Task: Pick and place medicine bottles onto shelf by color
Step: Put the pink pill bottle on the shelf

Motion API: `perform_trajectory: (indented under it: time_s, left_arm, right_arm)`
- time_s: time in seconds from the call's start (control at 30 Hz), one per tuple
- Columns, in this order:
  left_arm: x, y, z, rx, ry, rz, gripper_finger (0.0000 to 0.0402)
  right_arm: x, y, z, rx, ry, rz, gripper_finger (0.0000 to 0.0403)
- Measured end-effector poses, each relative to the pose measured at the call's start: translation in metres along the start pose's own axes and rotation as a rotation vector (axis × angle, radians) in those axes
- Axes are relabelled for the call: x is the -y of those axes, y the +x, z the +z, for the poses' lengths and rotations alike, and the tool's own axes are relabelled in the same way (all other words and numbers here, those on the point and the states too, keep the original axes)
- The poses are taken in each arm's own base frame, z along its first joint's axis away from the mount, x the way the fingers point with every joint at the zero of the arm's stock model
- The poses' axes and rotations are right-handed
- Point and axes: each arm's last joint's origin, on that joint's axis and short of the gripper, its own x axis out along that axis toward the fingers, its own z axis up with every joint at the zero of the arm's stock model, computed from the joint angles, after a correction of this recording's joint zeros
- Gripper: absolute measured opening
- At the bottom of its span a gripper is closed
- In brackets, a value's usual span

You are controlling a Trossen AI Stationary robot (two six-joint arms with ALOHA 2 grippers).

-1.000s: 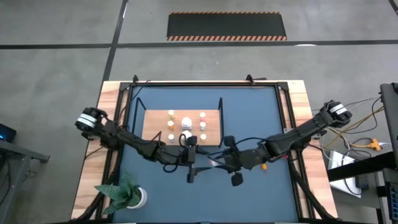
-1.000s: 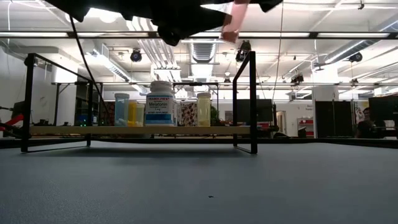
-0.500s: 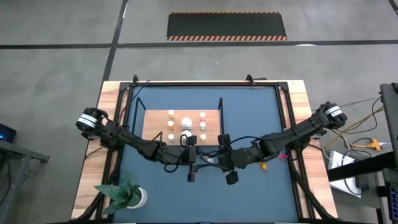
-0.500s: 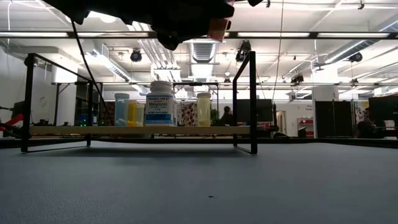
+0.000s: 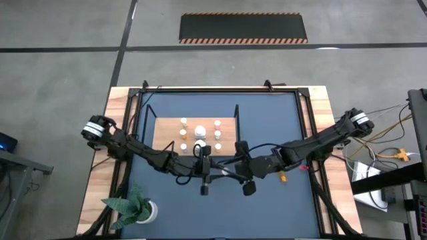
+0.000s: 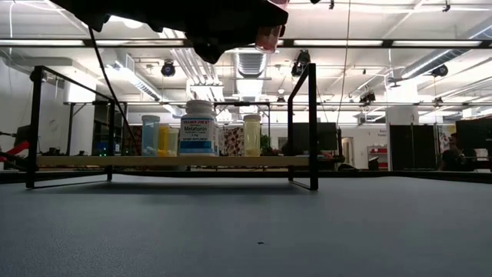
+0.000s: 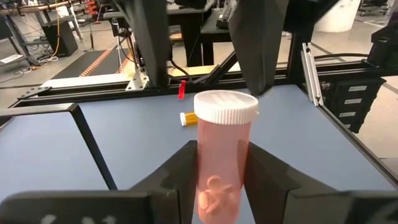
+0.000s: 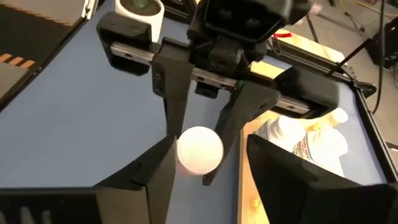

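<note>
The left pincer gripped the pink bottle; the right pincer stood parted. The handover called for a firm grip before withdrawal.

Pink bottle, white-capped, upright above table; 8 bottles stand on wooden shelf.

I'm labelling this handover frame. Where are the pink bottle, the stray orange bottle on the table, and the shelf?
pink bottle [image 7: 222, 168], left wrist view, on its translucent body.
orange bottle [image 7: 188, 118], left wrist view, on its side.
shelf [image 5: 164, 127], high view, on bare board.
</note>
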Motion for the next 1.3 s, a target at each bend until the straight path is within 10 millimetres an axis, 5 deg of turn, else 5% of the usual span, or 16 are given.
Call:
perform_trajectory:
  time_s: [0.2,0.37,0.57,0.73,0.93,1.17,1.3]
  left_arm:
    - [-0.002,-0.007,0.000,-0.047,0.013,0.004,0.0105]
    - [-0.004,-0.036,0.018,-0.120,0.000,0.086,0.0106]
    - [-0.002,-0.085,0.035,-0.118,-0.011,0.541,0.0107]
    - [0.000,-0.104,0.018,-0.028,-0.079,0.861,0.0107]
    - [0.010,-0.106,0.002,-0.046,-0.064,0.823,0.0107]
    - [0.022,-0.119,0.033,-0.039,-0.021,0.708,0.0107]
    - [0.031,-0.109,0.043,0.007,-0.063,0.513,0.0107]
  right_arm:
    - [0.007,-0.020,0.003,0.006,0.015,0.000,0.0215]
    - [0.013,-0.039,0.001,0.010,0.066,0.001,0.0219]
    - [0.011,-0.043,-0.013,0.031,0.072,0.003,0.0219]
    - [0.007,-0.036,-0.027,0.047,0.075,0.004,0.0219]
    - [0.003,-0.029,-0.041,0.043,0.104,0.005,0.0219]
    - [-0.002,-0.021,-0.056,0.111,0.131,0.000,0.0219]
    - [-0.005,-0.013,-0.066,0.292,0.089,-0.026,0.0219]
